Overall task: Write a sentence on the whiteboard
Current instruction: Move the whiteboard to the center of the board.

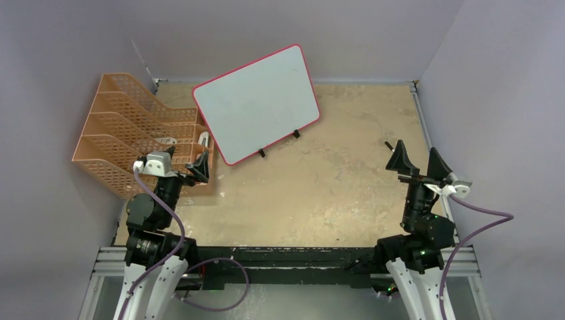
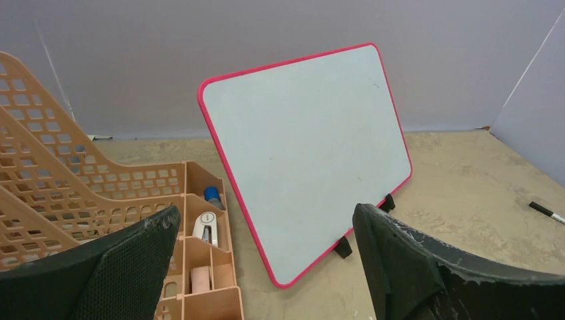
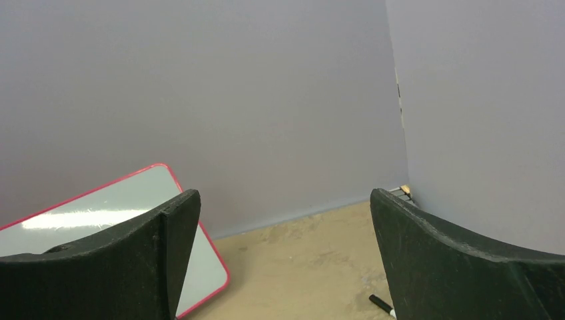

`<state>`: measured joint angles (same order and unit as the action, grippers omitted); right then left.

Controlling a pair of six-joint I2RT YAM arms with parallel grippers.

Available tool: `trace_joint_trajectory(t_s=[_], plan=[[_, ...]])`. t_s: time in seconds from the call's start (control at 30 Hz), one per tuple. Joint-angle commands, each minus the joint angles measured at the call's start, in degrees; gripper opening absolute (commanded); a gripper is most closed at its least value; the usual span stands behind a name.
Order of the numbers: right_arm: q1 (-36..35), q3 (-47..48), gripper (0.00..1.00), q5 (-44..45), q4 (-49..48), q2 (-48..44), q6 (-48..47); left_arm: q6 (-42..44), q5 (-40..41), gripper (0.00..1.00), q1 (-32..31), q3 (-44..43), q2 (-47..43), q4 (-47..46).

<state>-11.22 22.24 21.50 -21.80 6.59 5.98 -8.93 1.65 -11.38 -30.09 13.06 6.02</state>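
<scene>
Whiteboard (image 1: 256, 103) stands on its two black feet at the far left-centre of the table (image 1: 320, 193). It leans back, its face is turned towards the arms, and there is no lettering on it.

The marker (image 1: 388, 144) lies flat on the table well to the right of the board, just beyond the right gripper (image 1: 417, 148). That gripper is spread wide with nothing in it. The left gripper (image 1: 185, 163) is also wide open and empty, sitting by the orange file rack (image 1: 120, 127).

So the step in hand looks like fetching the marker with the right arm:
- Come down from above with the fingers across the barrel, not along it.
- Grip near mid-barrel so the tip sticks out far enough to write.
- I can't tell if the cap is on. If it is, the left arm has to pull it off.
- The board only rests on its feet, so press lightly. Brace its edge with the left gripper if it rocks.
</scene>
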Motion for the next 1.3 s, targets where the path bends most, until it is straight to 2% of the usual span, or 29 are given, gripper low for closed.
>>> trace_joint_trajectory(t_s=[0.0,0.23,0.6,0.77,0.93,1.03,1.2,1.27], plan=[[0.1,0.3,0.99,-0.6,-3.3,-0.9,-0.3,-0.2,-1.3,1.00,0.4,-1.1,0.3,-2.6],[-0.1,0.3,0.99,-1.1,-3.3,-0.7,-0.3,-2.0,-1.4,1.00,0.4,-2.1,2.8,-0.9],[-1.5,2.3,0.99,-3.0,-1.5,3.0,-0.1,-16.0,-5.9,1.00,0.3,-10.5,16.0,9.7],[-1.5,5.0,0.99,-6.5,-0.4,6.9,0.2,-21.5,-8.9,1.00,-0.5,-12.4,21.1,12.6],[-1.5,9.7,0.99,-13.8,2.7,14.6,3.0,-23.3,-8.9,1.00,-1.0,-16.6,29.9,19.3],[-1.5,13.2,0.99,-18.2,5.0,21.0,4.4,-22.5,-7.2,1.00,-1.1,-17.7,31.8,20.8],[-1.8,20.0,0.99,-27.7,8.9,38.3,6.2,-19.0,-4.4,1.00,-1.1,-19.5,34.5,22.9],[-4.0,22.0,0.99,-29.3,9.5,45.4,5.5,-17.5,-4.0,1.00,-1.1,-19.2,34.5,22.4]])
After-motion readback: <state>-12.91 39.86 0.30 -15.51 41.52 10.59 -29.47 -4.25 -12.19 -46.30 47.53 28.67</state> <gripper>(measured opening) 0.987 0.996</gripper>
